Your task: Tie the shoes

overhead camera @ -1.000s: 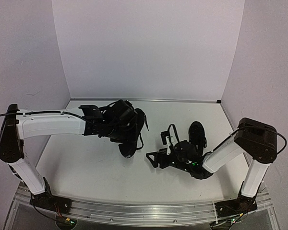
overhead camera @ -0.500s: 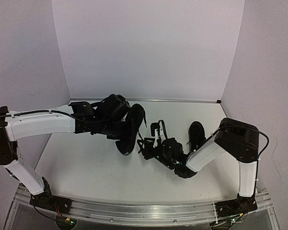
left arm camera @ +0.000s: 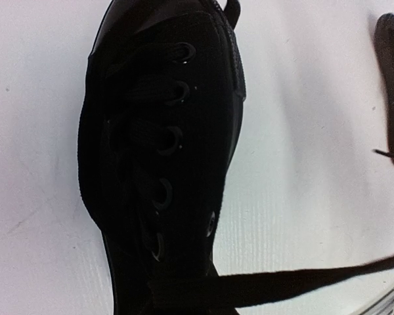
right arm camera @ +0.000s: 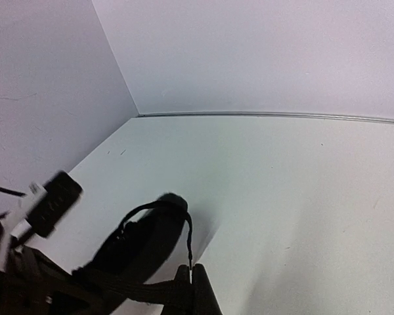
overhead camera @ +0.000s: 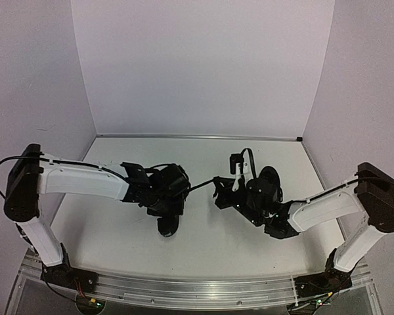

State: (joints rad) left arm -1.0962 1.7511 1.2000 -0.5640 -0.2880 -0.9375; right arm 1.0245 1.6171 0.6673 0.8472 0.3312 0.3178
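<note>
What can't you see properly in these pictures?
Left shoe: from above, left arm covers all but heel.
Left jaws: lost among black shapes from above; absent from wrist view.
Other shoe: half behind right arm from above; cut off in left wrist view.
Lace: far end off-frame, left wrist view.

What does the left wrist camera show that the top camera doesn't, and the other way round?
Only the left wrist: the row of eyelets up close. Only the top: the right gripper, jaws shut on the far end of the lace. Both: the left shoe and that lace pulled taut off to the right.
</note>
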